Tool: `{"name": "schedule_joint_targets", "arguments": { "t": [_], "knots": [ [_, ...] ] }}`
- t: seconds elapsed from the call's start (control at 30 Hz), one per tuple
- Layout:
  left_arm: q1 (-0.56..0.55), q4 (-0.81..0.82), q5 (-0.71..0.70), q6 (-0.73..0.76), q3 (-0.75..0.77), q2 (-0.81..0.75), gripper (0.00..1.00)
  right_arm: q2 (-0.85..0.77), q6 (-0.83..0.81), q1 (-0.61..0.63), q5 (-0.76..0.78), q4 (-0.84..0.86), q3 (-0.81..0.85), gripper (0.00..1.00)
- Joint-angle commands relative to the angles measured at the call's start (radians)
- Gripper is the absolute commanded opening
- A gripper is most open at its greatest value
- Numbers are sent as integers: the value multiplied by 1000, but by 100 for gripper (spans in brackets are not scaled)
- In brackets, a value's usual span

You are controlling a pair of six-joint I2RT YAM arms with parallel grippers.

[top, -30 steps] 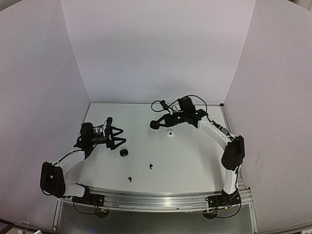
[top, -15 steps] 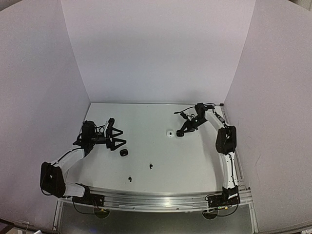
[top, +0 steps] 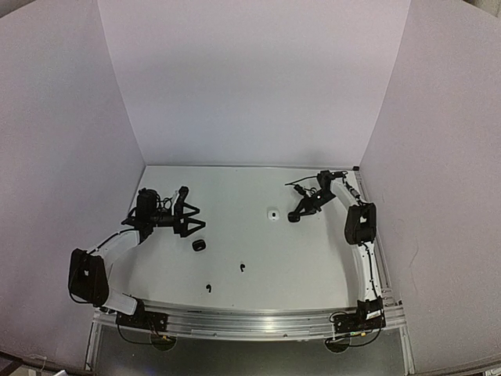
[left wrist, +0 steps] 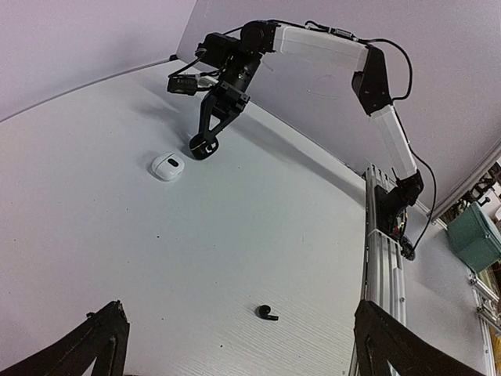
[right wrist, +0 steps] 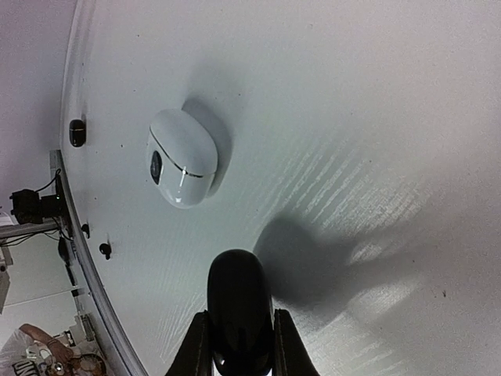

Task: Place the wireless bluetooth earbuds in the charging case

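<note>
My right gripper (top: 295,216) is shut on a black rounded case (right wrist: 240,305) and holds it low over the table, just right of a closed white case (top: 273,215). The white case also shows in the right wrist view (right wrist: 182,166) and the left wrist view (left wrist: 167,166). My left gripper (top: 192,211) is open and empty at the left; its fingers (left wrist: 102,345) frame the table. Two black earbuds (top: 242,267) (top: 207,287) lie near the front; one shows in the left wrist view (left wrist: 266,312). No white earbuds are in view.
A second black case (top: 199,245) lies just in front of my left gripper. White walls close in the table at the back and both sides. A metal rail (top: 258,321) runs along the near edge.
My right arm has swung right and folded back, carrying the black case from left of the white case to its right side. My left gripper has shifted slightly back.
</note>
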Motion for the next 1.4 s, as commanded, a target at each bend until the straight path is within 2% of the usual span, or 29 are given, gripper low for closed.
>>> {"name": "schedule_joint_targets", "arguments": {
  "t": [0.0,0.13,0.3,0.5,0.57,0.9,1.03,1.13,1.27,1.37],
  "knots": [
    [1,-10,-3,24,53,12,99,48,-11,2,0,14,57,0],
    [1,-16,-3,26,55,11,99,63,-27,-1,-12,33,74,0],
    [1,-14,-5,23,53,11,100,70,-30,-1,14,53,81,9],
    [1,-15,-6,23,52,15,100,70,-23,-2,56,66,80,36],
    [1,-12,-5,22,52,18,99,74,-12,-2,73,80,89,42],
    [1,-5,-2,20,47,14,100,21,0,-1,123,129,87,50],
    [1,-3,-5,22,42,10,99,-93,24,11,212,159,10,52],
    [1,10,-9,21,33,5,100,-180,167,18,324,224,-94,49],
    [1,27,-10,12,18,-3,100,-277,427,22,306,262,-225,36],
    [1,33,-11,11,9,-10,99,-364,570,49,351,302,-374,26]
  ]
}}
